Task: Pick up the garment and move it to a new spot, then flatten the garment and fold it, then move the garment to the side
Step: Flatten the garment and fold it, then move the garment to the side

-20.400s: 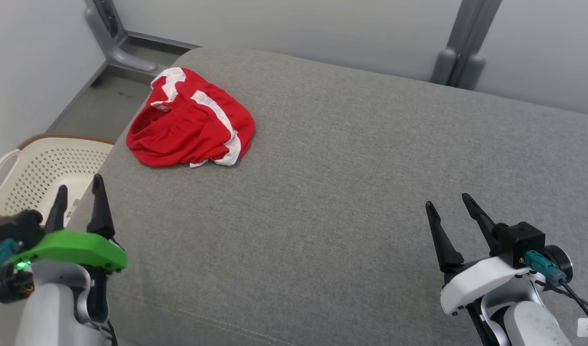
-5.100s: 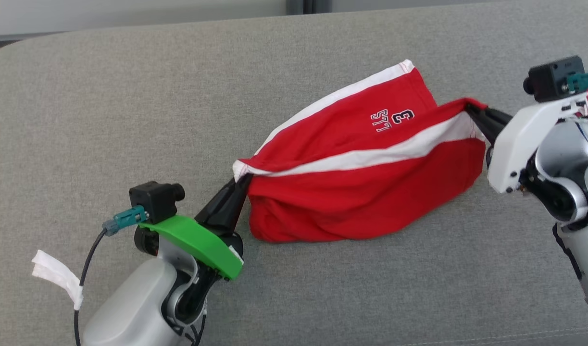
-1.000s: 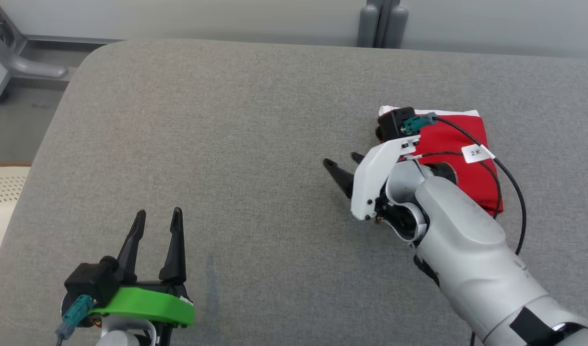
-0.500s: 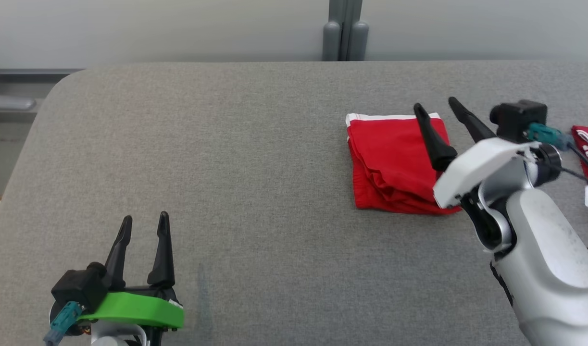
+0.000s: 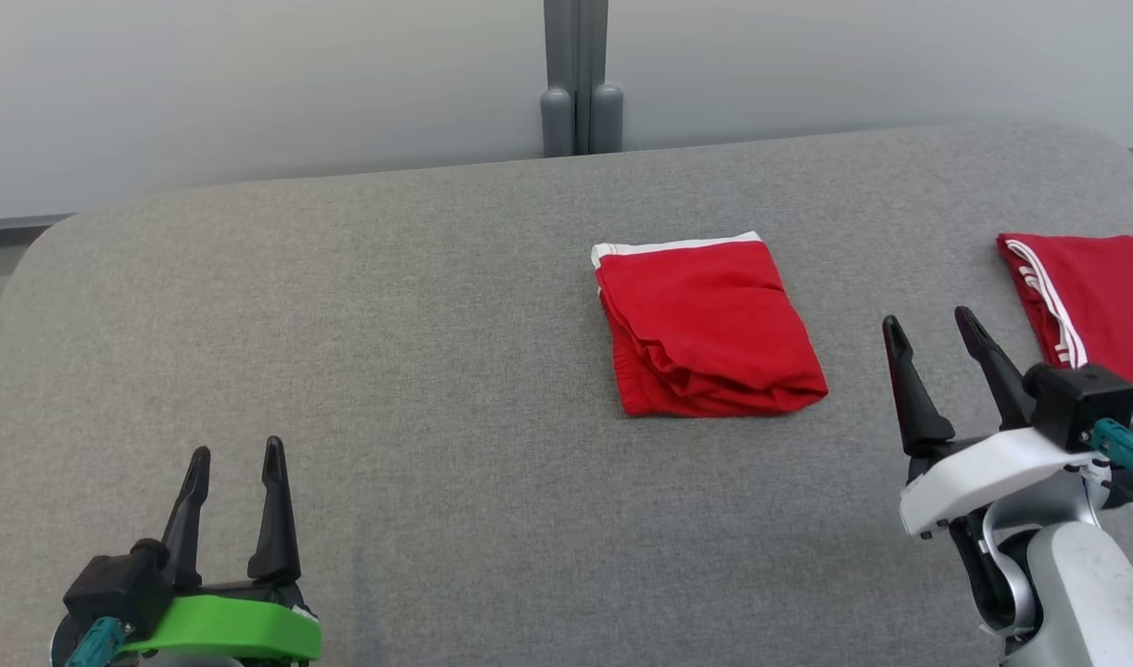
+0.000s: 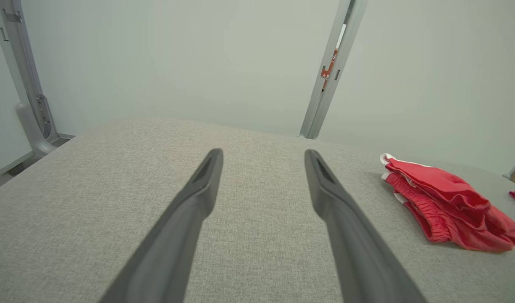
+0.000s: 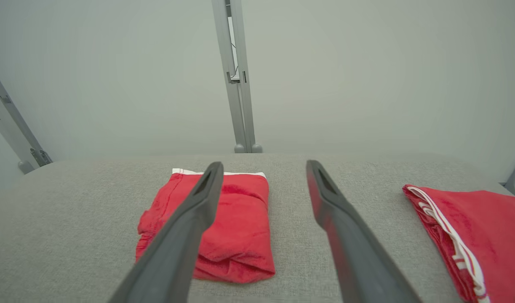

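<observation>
The right tool (image 7: 264,165) holds nothing, its two dark fingers spread wide above the grey bench (image 7: 72,223). The folded red garment (image 7: 244,219) lies flat beyond the left finger (white band at its far edge), well apart from a second red garment (image 7: 484,223) at the right.

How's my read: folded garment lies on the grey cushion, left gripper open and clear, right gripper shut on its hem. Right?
No: the head view shows the right gripper open, apart from the folded garment. The garment lies on the grey cushion; left gripper open and clear.
</observation>
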Motion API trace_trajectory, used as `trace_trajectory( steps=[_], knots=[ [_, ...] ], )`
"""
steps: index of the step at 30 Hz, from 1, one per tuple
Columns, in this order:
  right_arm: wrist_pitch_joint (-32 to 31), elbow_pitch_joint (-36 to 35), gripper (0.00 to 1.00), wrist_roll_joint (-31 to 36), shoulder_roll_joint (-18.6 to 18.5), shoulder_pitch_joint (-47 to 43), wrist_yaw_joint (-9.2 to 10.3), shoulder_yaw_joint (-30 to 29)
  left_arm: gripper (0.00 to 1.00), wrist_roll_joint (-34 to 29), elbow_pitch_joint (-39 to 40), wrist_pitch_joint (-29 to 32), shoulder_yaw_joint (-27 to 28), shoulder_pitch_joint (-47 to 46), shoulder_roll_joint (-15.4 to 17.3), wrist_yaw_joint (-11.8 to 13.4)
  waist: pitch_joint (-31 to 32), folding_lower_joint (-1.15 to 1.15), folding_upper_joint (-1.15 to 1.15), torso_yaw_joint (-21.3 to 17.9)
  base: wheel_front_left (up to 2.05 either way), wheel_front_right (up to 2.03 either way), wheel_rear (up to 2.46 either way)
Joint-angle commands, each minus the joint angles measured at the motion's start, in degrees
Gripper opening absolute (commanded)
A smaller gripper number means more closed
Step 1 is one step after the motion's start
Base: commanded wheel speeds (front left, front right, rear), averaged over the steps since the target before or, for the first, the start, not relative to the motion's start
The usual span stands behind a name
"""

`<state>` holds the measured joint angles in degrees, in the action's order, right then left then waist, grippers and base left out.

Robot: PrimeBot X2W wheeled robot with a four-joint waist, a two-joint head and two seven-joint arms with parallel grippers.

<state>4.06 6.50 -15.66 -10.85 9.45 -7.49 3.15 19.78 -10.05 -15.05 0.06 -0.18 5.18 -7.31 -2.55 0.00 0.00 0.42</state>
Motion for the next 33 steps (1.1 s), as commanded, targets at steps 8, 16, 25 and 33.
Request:
trace_trajectory(
  steps=[8,16,25,33],
  knots=[
    [1.47,1.73,1.00,-0.15,-0.50,-3.60,0.02,1.04,1.00,-2.26,1.33,-0.12,1.20,3.37,-0.15,0.12,2.49,0.00,0.00,-2.64,0.00,0.00,0.00],
    [3.88,4.71,1.00,-0.77,-0.93,-2.87,0.02,2.38,1.00,-3.38,1.65,-0.12,2.74,4.98,-0.67,0.06,3.32,0.00,0.00,-2.95,0.00,0.00,0.00],
    [4.22,5.63,1.00,-0.89,-0.87,-2.35,0.02,2.52,1.00,-3.68,2.15,-0.12,2.94,6.16,-1.41,-0.03,3.60,0.00,0.00,-2.55,0.00,0.00,0.00],
    [4.36,5.22,1.00,-1.80,-0.42,-2.05,0.02,2.31,1.00,-3.88,2.16,-0.12,2.91,5.67,-1.66,-0.10,3.07,0.00,0.00,-2.29,0.00,0.00,0.00]
  ],
)
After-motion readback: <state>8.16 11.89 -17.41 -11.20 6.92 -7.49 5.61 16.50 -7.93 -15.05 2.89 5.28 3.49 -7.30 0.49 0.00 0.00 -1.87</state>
